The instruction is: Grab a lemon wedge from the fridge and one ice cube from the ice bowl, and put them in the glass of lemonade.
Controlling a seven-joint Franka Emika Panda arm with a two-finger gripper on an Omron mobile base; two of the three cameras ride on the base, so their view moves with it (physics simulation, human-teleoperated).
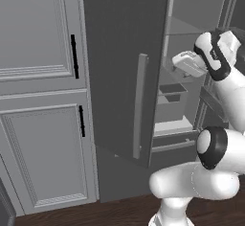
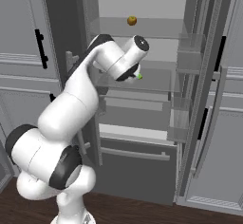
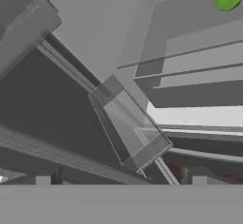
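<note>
The white arm (image 2: 80, 104) rises from its base in a folded pose: the lower link leans up and toward the fridge (image 2: 142, 99), the elbow bends at shelf height, and the forearm reaches into the open fridge interior. In the left base view the wrist and hand (image 1: 191, 63) sit inside the right part of the opening, pointing left over an inner shelf.

Counted items: one lemon wedge (image 2: 139, 76), a tiny yellow-green slice lying on a middle translucent shelf (image 2: 156, 80), just beside the wrist in the right base view; in the hand view the same wedge (image 3: 225, 1) appears in the far upper right corner, resting on a shelf. One round orange-brown fruit (image 2: 132, 20) sits on the upper shelf, above and well apart from the wedge. Two fridge doors stand open, the left door (image 1: 124, 72) with one long light-grey bar handle (image 1: 139, 105), the right door (image 2: 209, 99) carrying several translucent bins. Two panelled cabinet doors (image 1: 43, 91) with black handles lie left of the fridge.

Gripper (image 3: 121, 180): two small light-grey fingertips (image 3: 42, 180) stand at the bottom of the hand view, spread wide and released, with nothing between them and touching nothing. The wedge lies apart from them.
</note>
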